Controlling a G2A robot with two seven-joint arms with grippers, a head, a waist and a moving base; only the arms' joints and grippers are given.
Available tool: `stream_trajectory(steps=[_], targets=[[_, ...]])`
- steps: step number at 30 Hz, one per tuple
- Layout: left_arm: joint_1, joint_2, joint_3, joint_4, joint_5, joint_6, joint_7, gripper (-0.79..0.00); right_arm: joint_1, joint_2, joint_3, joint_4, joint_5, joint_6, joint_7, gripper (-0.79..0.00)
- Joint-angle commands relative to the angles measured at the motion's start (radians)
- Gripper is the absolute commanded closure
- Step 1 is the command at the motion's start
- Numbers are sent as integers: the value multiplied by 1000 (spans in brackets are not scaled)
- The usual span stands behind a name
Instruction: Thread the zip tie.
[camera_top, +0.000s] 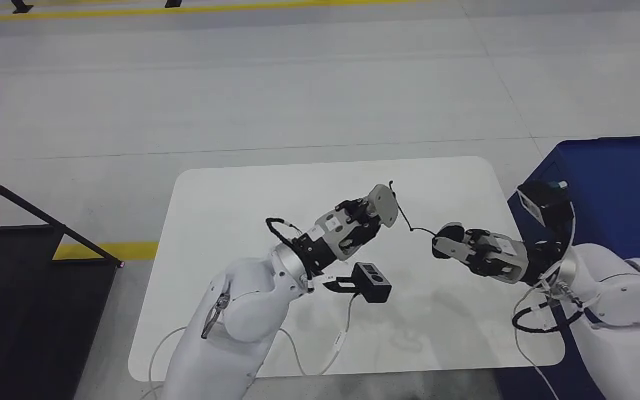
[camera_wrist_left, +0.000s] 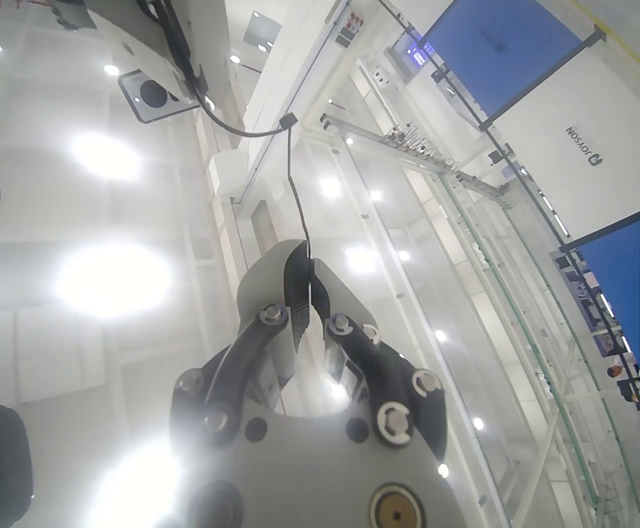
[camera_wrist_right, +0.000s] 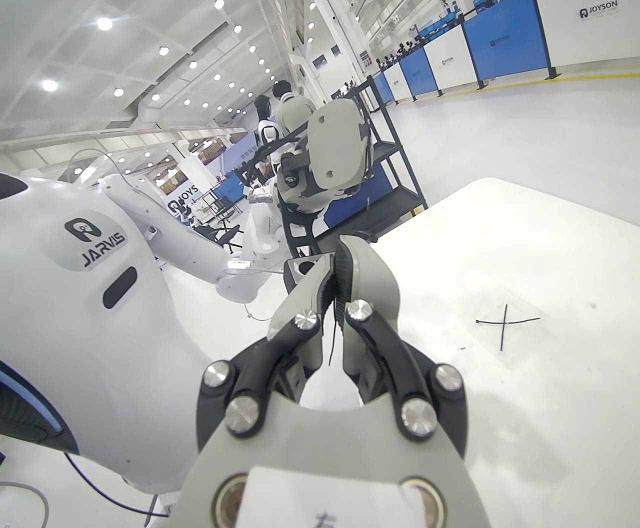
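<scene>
Both claws are up off the table (camera_top: 240, 230), tips facing each other, near but apart. The left gripper (camera_top: 386, 203) is pinched tight on the black zip tie (camera_top: 411, 229). In its wrist view the pads (camera_wrist_left: 295, 280) meet on the strap, which runs out past the tips to a small square head (camera_wrist_left: 287, 121), then bends sideways toward the other claw. The right gripper (camera_top: 446, 240) is likewise closed to a narrow slit on the strap; a thin tail (camera_wrist_right: 332, 345) hangs back between its fingers toward the palm. The tie spans the gap between the claws, clear of the table. Whether it passes through the head, cannot tell. A black cross mark (camera_wrist_right: 505, 322) sits on the tabletop, well off to one side of the right claw.
</scene>
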Motion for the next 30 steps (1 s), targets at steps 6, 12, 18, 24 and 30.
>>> stream_trajectory(steps=[6,12,18,24,30], targets=[[-3,-2,-5,5,-43,-40,23,0,11,3,-4,6,-44,-19,6,0],[-2,-4,-7,8,-127,-77,64,0,17,4,-3,10,-103,-48,-14,0],[-11,-4,-14,13,-151,-98,92,0,15,6,1,6,-163,-78,-43,0],[-23,-5,-16,21,-146,-132,102,0,13,10,-1,0,-184,-87,-42,0],[-23,-5,-16,21,-146,-132,102,0,13,10,-1,0,-184,-87,-42,0]])
